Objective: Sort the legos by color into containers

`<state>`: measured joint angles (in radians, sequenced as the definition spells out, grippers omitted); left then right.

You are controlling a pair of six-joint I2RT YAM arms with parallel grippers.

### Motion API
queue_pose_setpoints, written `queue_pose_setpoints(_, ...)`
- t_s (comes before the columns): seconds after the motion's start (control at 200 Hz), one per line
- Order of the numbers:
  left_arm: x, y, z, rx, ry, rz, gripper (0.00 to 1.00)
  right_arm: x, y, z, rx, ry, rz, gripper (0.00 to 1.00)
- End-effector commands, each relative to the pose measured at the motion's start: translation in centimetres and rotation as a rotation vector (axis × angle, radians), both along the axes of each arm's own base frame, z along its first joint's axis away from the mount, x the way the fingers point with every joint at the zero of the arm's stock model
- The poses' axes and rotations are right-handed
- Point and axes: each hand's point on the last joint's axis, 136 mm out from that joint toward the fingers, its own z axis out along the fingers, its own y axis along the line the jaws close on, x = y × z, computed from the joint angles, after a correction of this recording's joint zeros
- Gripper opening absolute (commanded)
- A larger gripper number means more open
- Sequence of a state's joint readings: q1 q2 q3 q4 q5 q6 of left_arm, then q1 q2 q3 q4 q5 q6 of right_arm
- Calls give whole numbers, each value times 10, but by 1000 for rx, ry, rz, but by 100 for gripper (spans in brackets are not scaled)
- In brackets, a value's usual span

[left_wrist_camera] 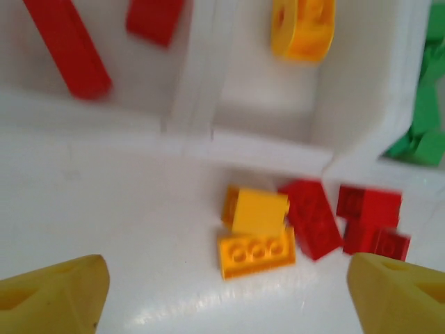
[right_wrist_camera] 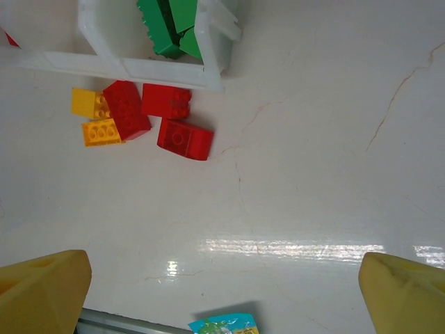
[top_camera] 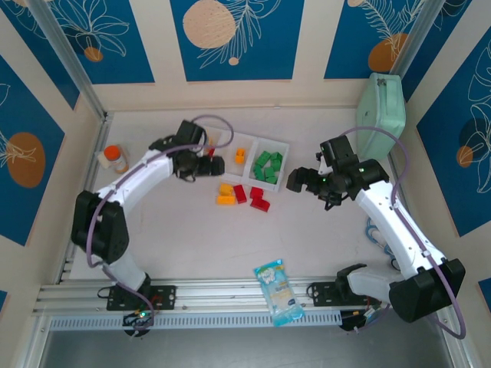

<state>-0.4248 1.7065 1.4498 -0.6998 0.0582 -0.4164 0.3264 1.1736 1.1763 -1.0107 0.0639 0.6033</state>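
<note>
Possibly the left gripper (left_wrist_camera: 227, 292), wide open and empty like the right gripper (right_wrist_camera: 224, 285), grabs the red lego (left_wrist_camera: 311, 217) touching the yellow lego (left_wrist_camera: 256, 252) too.

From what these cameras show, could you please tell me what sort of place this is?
Probably a robot test cell, not a home: two arms bolted to an aluminium rail, blue leaf-print panels walling the table in, and Lego bricks staged beside a white three-compartment tray.
</note>
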Motion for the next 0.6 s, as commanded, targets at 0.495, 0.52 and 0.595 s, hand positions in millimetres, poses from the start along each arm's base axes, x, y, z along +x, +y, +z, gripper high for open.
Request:
queue_pose_setpoints(0.495, 129, 96, -12, 106, 14, 158, 68, 4, -10, 3, 25, -1, 5, 97)
queue_pose_setpoints(0.52, 131, 101, -14, 101, 15, 170, 66, 5, -10, 3, 26, -2, 5, 96)
queue_pose_setpoints(0.595, 137, 112, -22, 78, 28, 201, 63, 6, -10, 0, 30, 1, 2, 95)
